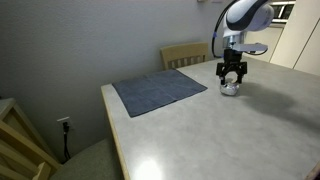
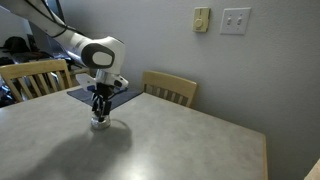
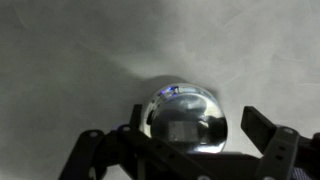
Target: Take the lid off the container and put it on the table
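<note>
claw (image 1: 231, 82) wide around lid (image 3: 185, 118) on container (image 2: 100, 124)

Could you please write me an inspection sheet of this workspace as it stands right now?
Surface: the table is pale and smooth, with a blue-grey mat lying flat on it.
Job's things: the lid is shiny and domed. It seems still on the container, which barely shows; both stand apart from the mat.
Clutter: nothing seen.
Grippers: the gripper is low over the lid, open, with its jaws on either side.
Cables: a cord seems to hang from the wall outlet, off the table.
Surroundings: wooden chair behind the table, and wall switches.
</note>
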`<action>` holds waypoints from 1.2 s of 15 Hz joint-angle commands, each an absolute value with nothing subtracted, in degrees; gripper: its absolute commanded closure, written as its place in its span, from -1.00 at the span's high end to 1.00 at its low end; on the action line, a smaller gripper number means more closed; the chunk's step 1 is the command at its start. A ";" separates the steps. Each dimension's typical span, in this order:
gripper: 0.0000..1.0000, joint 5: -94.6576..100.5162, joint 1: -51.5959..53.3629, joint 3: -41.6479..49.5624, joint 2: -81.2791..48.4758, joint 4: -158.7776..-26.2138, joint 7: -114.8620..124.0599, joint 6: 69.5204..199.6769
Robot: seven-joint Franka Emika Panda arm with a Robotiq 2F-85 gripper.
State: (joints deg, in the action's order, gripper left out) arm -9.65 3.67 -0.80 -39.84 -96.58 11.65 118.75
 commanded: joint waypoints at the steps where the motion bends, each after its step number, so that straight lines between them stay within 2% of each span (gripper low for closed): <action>1: 1.00 -7.61 4.77 -0.33 -41.58 -93.29 13.54 116.21; 18: 1.00 -3.37 6.92 0.32 -41.25 -94.35 16.70 117.80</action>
State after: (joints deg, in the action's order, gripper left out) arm -4.36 6.39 -0.31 -41.39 -94.16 16.35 117.83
